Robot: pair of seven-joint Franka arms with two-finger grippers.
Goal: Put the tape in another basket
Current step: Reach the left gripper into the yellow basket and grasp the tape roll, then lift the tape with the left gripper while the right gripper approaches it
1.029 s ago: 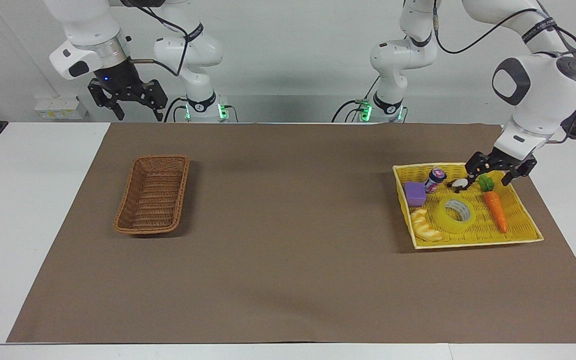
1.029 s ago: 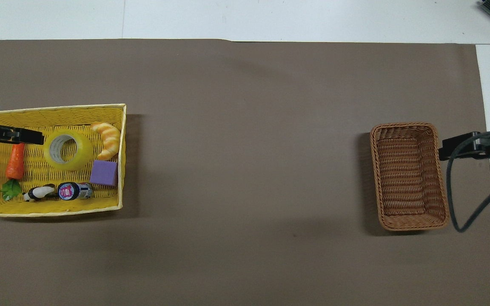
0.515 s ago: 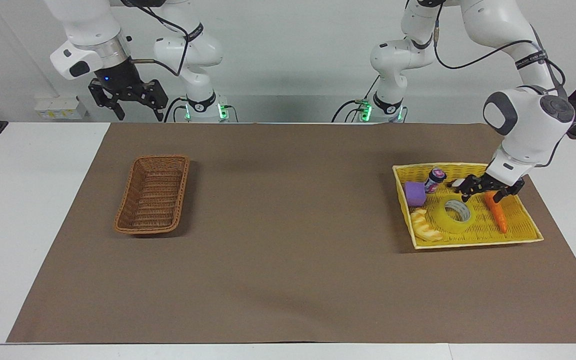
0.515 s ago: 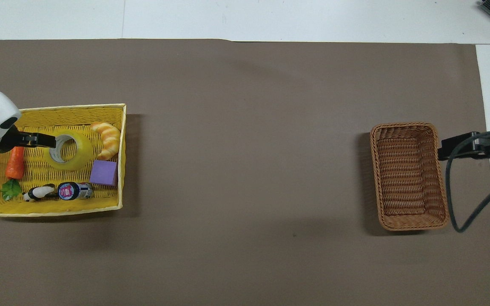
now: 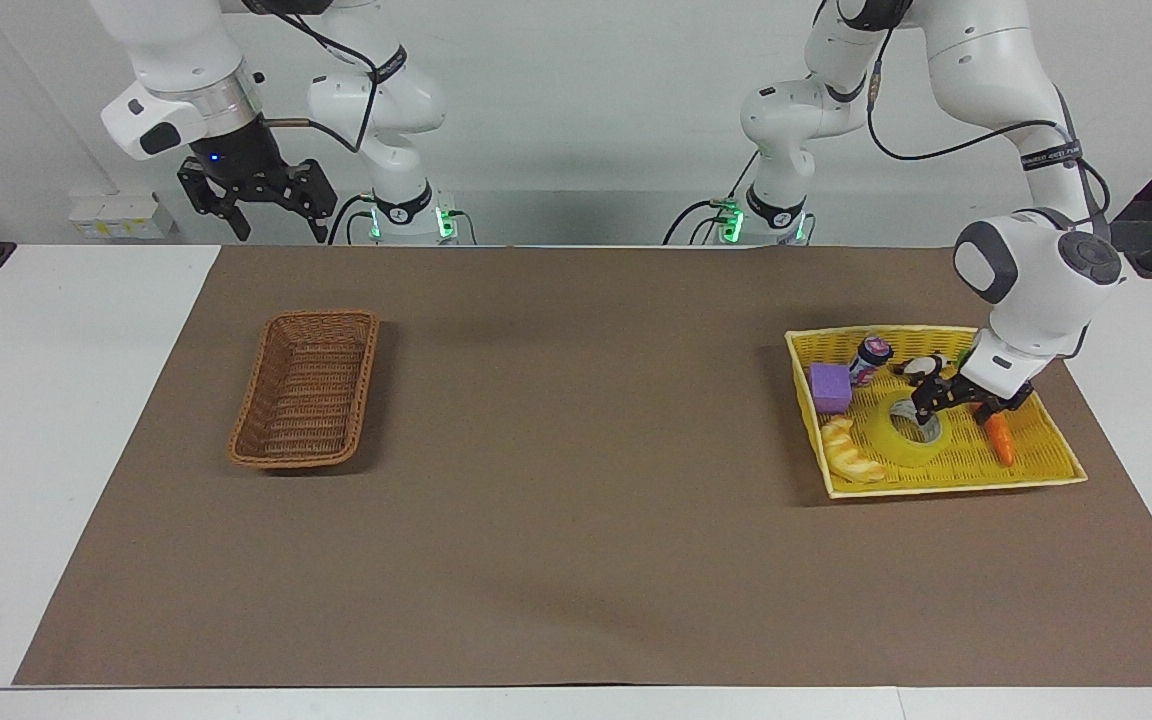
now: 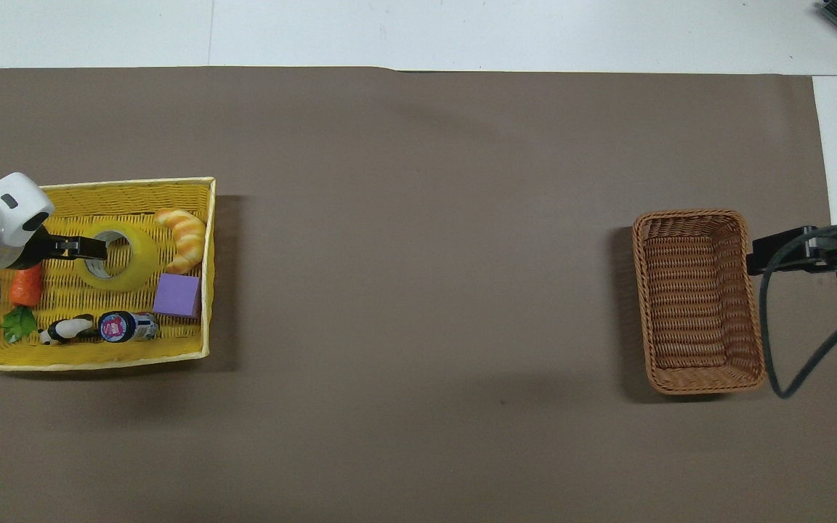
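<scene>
1. Since a second ago the left pincer has come down from over the carrot's orange tip to the tape, at the roll's edge toward the left arm's end of the table; nothing else has shifted.
2. The left pincer stands open, one finger over the roll's grey-white core and the other outside its wall; whether they touch the tape I cannot tell, and it grips nothing.
3. The tape lies flat in the yellow tray at the left arm's end of the table.
4. In the overhead view the croissant toy sits at the tape's 2 o'clock, the purple block at 4 o'clock, the small bottle at 6 o'clock, the carrot at 8 o'clock.
5. The brown wicker basket stands well apart from the tray, at the right arm's end.
6. The right pincer waits, open and holding nothing, raised over the table's edge by its base.
</scene>
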